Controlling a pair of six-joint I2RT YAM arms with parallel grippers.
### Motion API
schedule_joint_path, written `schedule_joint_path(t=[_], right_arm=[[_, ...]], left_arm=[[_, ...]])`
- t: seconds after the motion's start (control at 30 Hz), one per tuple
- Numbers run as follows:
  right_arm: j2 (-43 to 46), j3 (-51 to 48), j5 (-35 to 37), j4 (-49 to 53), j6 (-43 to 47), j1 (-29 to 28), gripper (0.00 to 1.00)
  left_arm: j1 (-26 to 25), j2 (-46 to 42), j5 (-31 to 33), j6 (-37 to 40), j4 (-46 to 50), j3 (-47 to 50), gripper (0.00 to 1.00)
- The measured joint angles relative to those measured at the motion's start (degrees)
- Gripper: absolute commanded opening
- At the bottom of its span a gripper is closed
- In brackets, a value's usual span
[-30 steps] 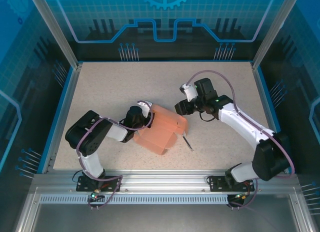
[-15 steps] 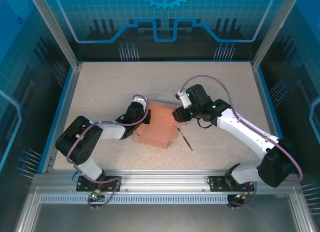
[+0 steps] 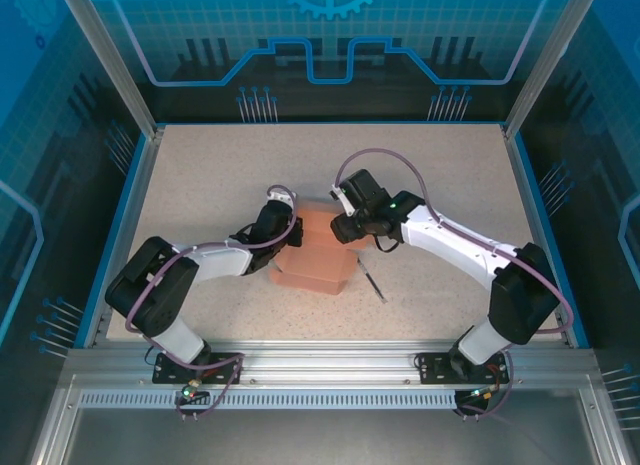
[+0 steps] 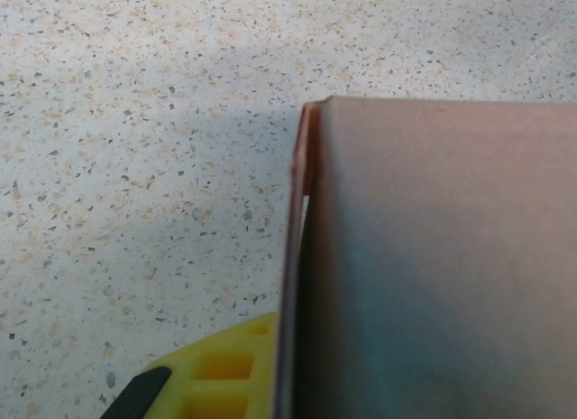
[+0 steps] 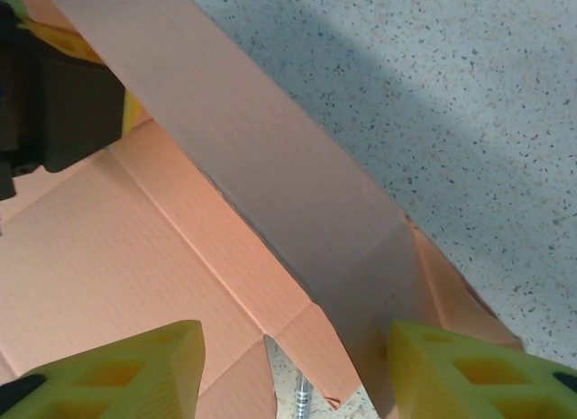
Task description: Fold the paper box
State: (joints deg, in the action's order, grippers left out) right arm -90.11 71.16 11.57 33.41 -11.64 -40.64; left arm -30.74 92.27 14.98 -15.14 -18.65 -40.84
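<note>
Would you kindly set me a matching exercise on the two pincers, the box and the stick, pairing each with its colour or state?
1. left pincer
2. right pincer
3. box
4. stick

A. open, above the cardboard
B. thin and dark, lying beside the box
C. shut on a cardboard wall
D. salmon-pink, partly folded

Pairs: 1-C, 2-A, 3-D, 4-B.

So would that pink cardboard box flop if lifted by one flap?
Probably it would hinge at its creases: the paper box is thin sheet with visible fold lines. It looks light, so a push would likely slide it across the speckled table. Flat-sided, it shouldn't roll.
</note>
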Motion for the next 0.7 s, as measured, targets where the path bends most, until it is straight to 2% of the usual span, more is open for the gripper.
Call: schedule_joint_path(t=[0.17,0.47,0.7], right_arm=[[-1.8,-0.2,-0.1,-1.7,-1.9,-0.1,0.54],[-1.7,-6.1,-5.6,-14.6,-5.6,1.3,0.52],[0.0,-8.1,-6.0,-15.9,-5.7,1.7,0.54]], left_arm=[[-0.5,-0.1,0.7,0.0,1.0,-0.7,0.0],[-0.7,-0.1,2.3,-0.7,2.5,-0.8,0.0],[-0.8,-0.1,2.8,-1.3,2.8,-0.9,0.0]])
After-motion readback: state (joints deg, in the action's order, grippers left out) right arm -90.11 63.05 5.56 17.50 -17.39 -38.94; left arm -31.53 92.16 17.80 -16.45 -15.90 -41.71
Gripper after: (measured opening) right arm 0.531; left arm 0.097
